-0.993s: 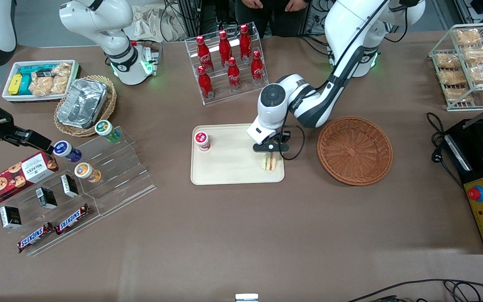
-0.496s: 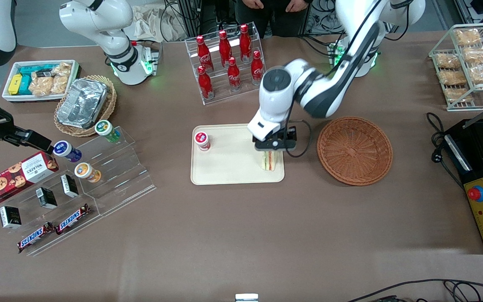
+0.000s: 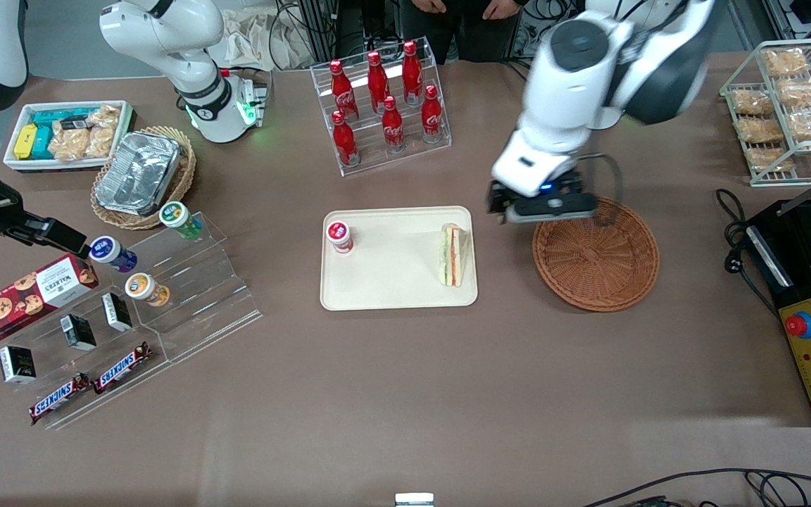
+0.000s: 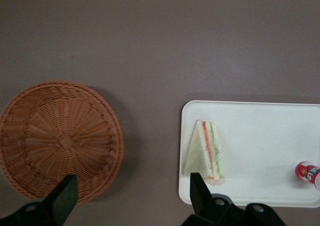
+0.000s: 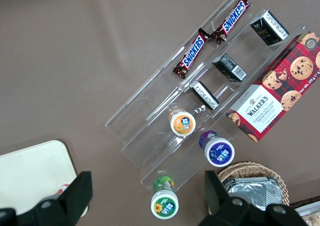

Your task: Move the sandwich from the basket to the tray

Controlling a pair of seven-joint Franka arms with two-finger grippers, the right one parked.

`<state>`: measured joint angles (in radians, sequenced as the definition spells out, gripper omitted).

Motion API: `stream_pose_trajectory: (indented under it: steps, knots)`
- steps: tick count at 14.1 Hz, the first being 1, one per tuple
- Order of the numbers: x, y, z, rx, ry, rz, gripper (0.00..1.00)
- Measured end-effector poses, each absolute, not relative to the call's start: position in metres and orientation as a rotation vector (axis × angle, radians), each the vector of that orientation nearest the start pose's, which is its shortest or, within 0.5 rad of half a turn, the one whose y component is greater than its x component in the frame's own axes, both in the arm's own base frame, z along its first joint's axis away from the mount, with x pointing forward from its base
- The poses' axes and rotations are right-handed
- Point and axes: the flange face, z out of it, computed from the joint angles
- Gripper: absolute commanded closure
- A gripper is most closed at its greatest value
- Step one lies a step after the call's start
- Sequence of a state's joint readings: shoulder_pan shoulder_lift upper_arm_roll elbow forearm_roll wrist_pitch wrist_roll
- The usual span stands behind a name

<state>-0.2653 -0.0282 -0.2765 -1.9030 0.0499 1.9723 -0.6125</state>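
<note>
Sandwich on the tray, tool raised and holding nothing.

Front view: the sandwich (image 3: 452,255) lies flat on the tray (image 3: 391,292), along the tray's edge that faces the basket (image 3: 595,253), its tip pointing toward the camera. A small red-capped jar (image 3: 339,236) stands upright at the tray's corner toward the parked arm's end of the tabletop (image 3: 405,394). The tool (image 3: 543,204) hangs high above the gap between tray and basket, over the basket's rim, touching nothing. Left wrist view: the tool's (image 4: 131,193) two dark fingers (image 4: 65,195) stand well apart, one over the basket's (image 4: 57,138) rim, the other over the tray's (image 4: 260,131) edge just beside the sandwich (image 4: 206,150). Right wrist view: only a corner of the tray (image 5: 35,171) shows.
</note>
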Motion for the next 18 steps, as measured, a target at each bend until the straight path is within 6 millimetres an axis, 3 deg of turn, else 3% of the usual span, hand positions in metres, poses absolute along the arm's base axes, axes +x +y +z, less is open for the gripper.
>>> stream_pose_trajectory:
  steps: [7,9,11,14,18]
  knots:
    - [0.494,-0.171,0.552,-3.086,0.079,-0.038,0.01]
    - [0.496,-0.147,0.557,-3.084,0.103,-0.024,0.01]
    - [0.496,-0.136,0.563,-3.088,0.104,-0.037,0.01]
    - [0.498,-0.136,0.572,-3.095,0.109,-0.068,0.01]
    - [0.525,-0.139,0.565,-3.113,0.128,-0.066,0.01]
